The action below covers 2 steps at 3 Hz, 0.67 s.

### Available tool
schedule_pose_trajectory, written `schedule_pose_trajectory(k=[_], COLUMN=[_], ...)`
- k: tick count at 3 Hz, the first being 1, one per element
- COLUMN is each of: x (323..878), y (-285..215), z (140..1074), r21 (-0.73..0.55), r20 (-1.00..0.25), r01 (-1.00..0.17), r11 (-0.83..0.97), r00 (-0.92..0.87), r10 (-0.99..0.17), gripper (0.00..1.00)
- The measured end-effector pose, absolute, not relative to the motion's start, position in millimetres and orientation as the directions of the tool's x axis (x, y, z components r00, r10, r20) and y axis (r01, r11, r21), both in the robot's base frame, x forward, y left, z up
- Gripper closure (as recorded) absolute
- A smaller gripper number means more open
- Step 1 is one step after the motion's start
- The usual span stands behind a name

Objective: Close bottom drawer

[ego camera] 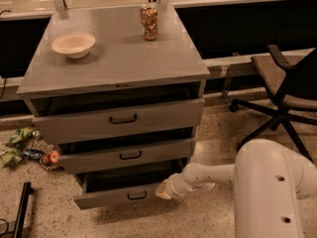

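Note:
The bottom drawer (119,196) is the lowest of three grey cabinet drawers. It stands pulled out, with a small black bar handle (136,196) at the centre of its narrow front. My gripper (162,190) is at the end of a white arm reaching in from the right. It sits against the right end of the drawer front, just right of the handle. The middle drawer (126,155) and top drawer (121,119) above also stand slightly out.
A white bowl (73,44) and a can (149,21) stand on the cabinet top (119,58). A black office chair (287,88) is at the right. Litter (29,148) lies on the floor left of the cabinet, and a black bar (20,209) lies at bottom left.

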<state>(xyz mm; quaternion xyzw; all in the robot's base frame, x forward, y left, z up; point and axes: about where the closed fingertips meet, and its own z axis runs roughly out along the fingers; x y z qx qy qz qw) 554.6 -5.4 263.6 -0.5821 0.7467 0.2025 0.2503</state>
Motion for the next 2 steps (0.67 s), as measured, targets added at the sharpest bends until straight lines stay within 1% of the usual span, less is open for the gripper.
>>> schedule_pose_trajectory(k=[1,2], x=[558,572], y=[-3,-5], z=[231,196], r21=[-0.004,-0.048], r20=[-0.610,-0.593], r01=[-0.981,-0.990], r11=[0.192,0.131], r00=[-0.150,-0.077], r10=[-0.778,-0.802], gripper=[1.00,1.00])
